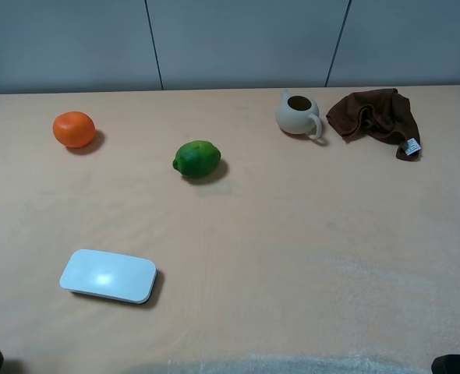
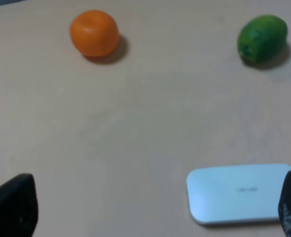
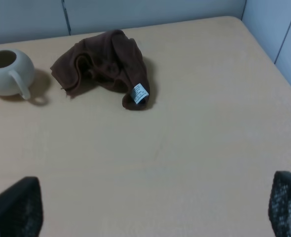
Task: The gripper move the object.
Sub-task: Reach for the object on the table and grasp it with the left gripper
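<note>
The round orange fruit (image 1: 74,129) lies on the table at the far left; it also shows in the left wrist view (image 2: 94,33). My left gripper (image 2: 153,210) is open and empty, its two black fingertips (image 2: 12,206) wide apart, well short of the fruit near the table's front edge. My right gripper (image 3: 150,210) is open and empty too, with its fingertips (image 3: 16,207) spread over bare table at the right side. In the high view only dark slivers of the arms show at the bottom corners.
A green lime (image 1: 196,158) lies near the middle, right of the orange fruit. A white flat box (image 1: 108,276) lies at the front left. A cream teapot (image 1: 298,114) and a crumpled brown cloth (image 1: 374,115) sit at the back right.
</note>
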You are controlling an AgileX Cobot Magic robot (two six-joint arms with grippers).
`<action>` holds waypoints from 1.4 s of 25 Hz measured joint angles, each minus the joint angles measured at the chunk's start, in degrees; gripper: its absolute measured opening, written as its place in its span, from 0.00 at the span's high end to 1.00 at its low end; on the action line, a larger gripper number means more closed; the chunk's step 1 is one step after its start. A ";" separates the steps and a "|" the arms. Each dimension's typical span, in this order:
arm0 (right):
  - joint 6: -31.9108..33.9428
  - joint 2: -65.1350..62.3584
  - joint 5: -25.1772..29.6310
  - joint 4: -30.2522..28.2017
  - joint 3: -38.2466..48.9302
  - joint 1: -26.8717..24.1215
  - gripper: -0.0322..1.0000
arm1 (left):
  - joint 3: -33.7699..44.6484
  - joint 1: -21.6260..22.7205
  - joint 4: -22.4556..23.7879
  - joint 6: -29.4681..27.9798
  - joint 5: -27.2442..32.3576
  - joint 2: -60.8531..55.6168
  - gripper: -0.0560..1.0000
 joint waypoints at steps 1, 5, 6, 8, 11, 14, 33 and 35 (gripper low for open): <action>0.00 0.00 0.00 0.00 0.00 0.00 0.30 | -0.29 0.00 0.41 -0.54 -0.06 0.06 0.01; 0.00 0.00 0.00 0.00 0.00 0.00 0.30 | -1.71 0.00 1.62 -1.34 -0.71 3.36 0.01; 0.00 0.00 0.00 0.00 0.00 0.00 0.30 | -1.94 0.00 1.83 -1.39 -1.14 4.66 0.01; 0.00 0.00 0.00 0.00 0.00 0.00 0.30 | -2.41 0.00 1.98 -1.52 -2.30 7.22 0.01; 0.00 0.00 0.00 0.00 0.00 0.00 0.30 | -3.20 0.00 2.09 -1.57 -4.51 11.82 0.01; 0.00 0.00 0.00 0.00 0.00 0.00 0.30 | -4.48 0.00 2.20 -1.57 -6.21 16.75 0.01; 0.00 0.00 -0.06 0.00 0.00 0.00 0.30 | -20.15 0.00 2.27 -3.74 -10.35 55.49 0.01; 0.00 0.00 -0.06 0.00 0.00 0.00 0.30 | -22.26 0.00 2.27 -4.15 -10.53 58.69 0.01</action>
